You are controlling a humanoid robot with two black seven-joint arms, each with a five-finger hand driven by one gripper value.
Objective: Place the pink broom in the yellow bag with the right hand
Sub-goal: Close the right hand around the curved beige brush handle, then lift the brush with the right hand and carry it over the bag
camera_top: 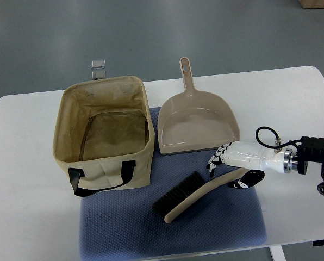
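Yellow fabric bag (103, 136) empty, dustpan (197, 120) empty, right hand (235, 163) half open around broom (197, 194) handle

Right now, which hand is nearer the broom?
Right. The right hand is at the broom, over its handle end, with its arm coming in from the right edge. The left hand is not in view.

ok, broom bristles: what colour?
Black bristles on a beige-pink handle; clearest in the top view.
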